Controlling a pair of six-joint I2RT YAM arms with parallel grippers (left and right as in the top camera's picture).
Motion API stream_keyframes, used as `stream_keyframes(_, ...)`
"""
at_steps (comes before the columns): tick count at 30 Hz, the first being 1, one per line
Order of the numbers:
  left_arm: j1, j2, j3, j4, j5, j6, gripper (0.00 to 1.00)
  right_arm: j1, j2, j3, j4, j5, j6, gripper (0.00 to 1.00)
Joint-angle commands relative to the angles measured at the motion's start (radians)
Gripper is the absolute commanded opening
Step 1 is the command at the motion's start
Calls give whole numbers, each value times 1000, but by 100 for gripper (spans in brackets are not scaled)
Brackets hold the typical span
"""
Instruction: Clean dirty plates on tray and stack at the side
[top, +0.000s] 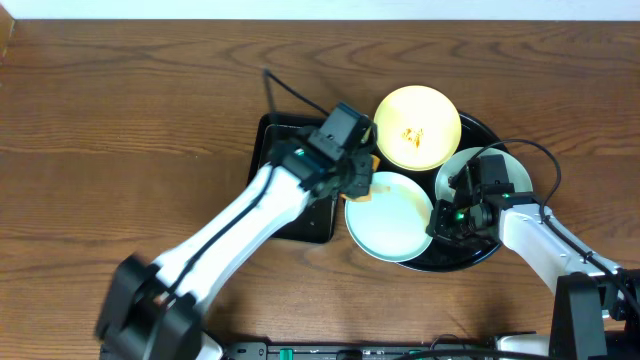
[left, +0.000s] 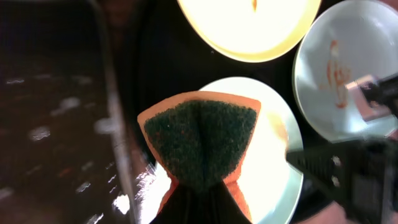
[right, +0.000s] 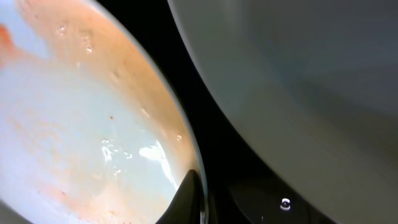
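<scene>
The left gripper's (left: 199, 200) fingers are clamped on an orange sponge (left: 199, 142), folded so its dark green scouring face points up. The sponge hangs over the left edge of the near mint-green plate (top: 392, 218), which carries a thin orange film along its back right edge.

The right gripper's (top: 441, 217) fingers are closed almost together at that plate's right rim. In the right wrist view one dark fingertip (right: 189, 196) sits against the rim; whether the rim is pinched cannot be told.

Just right of that plate, partly under the right arm, lies the right mint-green plate (top: 517, 172) with an orange-brown squiggle. Farther back sits the yellow plate (top: 417, 127), also smeared at the centre.

All three plates rest on the round black tray (top: 478, 256), right of centre on the wooden surface (top: 120, 120). A rectangular black tray (top: 276, 142) lies just left of it, under the left arm.
</scene>
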Motion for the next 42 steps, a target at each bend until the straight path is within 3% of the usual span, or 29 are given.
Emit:
stream_keyframes(1, 37, -60, -2, -57, -153, 32, 7, 9, 2, -11, 9, 21, -28, 5)
stream_keyframes(10, 209, -39, -24, -97, -216, 32, 8, 9, -2, -9, 13, 30, -55, 1)
stream_keyframes(15, 269, -13, -24, -96, -216, 32, 7, 9, -58, 61, -92, 150, -79, 1)
stream_keyframes(20, 289, 25, -25, -95, -216, 32, 7, 9, -154, 154, -194, 238, -127, 1)
stream_keyframes(29, 289, 105, -25, -77, -216, 31, 7, 23, -304, 199, -222, 390, -199, 1)
stream_keyframes(42, 289, 106, -25, -58, -216, 31, 8, 277, -400, 226, -159, 843, -388, 1)
